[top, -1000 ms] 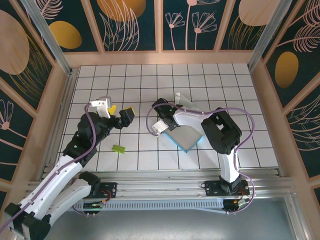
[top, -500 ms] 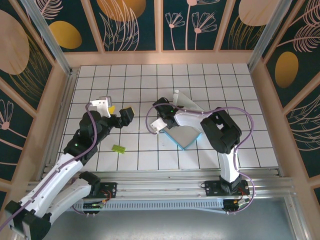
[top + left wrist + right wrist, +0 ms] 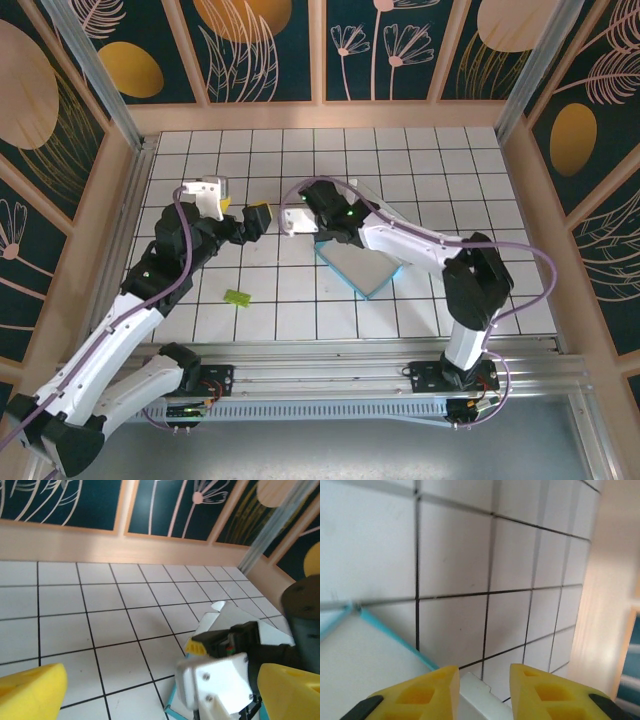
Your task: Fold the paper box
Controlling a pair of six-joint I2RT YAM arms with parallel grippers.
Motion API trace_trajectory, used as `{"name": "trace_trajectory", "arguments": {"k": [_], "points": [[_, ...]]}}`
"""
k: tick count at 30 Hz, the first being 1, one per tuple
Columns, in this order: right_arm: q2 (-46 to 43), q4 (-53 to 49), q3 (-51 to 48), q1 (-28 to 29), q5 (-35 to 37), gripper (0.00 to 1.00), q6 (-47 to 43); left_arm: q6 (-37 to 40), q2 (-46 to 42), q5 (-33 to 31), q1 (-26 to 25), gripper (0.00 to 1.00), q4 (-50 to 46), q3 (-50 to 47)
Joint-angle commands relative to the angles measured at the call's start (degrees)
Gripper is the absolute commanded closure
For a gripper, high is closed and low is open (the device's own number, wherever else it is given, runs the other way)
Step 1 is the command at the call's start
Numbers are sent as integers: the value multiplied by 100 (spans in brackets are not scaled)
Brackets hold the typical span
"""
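your right hand (image 3: pixel 292 220) hovers over the tiled surface (image 3: pixel 430 160) just off the far-left corner of the paper box (image 3: pixel 362 268). its yellow fingers (image 3: pixel 427 690) stand a little apart and grasp nothing. through its own camera you see the white end of the box's flap in the gap and tiles beyond, with the box's pale face and turquoise edge at lower left. the box lies near the middle of the surface, mostly flat, pale side up with a turquoise rim along its near edges, and one pale flap (image 3: pixel 368 197) stands up at its far side. your left hand (image 3: pixel 243 218) is released, fingers spread wide and empty, just left of the right hand and pointing toward it and the box. a small lime-green scrap (image 3: pixel 237 297) lies on the surface nearer the arm bases, well apart from the box.
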Motion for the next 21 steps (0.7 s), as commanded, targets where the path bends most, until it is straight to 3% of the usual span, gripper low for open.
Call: {"name": "trace_trajectory", "arguments": {"k": [1,3,5,9,11,14,18,21], "points": [[-946,-715,190,340,1029,59,4425,613,-123,647,19,3,-215,167],[-1454,-1301,104,419,1231,49,6916,827,-103,1083,20,3,-221,161],[-2045,-1899,-219,326,809,46,9192,1085,-8,1812,19,3,-204,159],[-3177,-2339,-1380,311,170,50,11414,1269,309,3486,4,2,-88,90],[-3630,-2460,-1901,311,82,50,12001,1261,481,3838,-56,1,-67,66],[-4049,-2397,-2702,143,-120,46,12242,1571,649,3616,-496,1,-315,82],[-4092,-1364,-3787,-434,-979,37,11848,1827,867,3479,-1082,1,-598,57],[-4075,-453,-4480,-683,-1084,34,11832,1939,935,3409,-1304,1,-709,-122]]}}
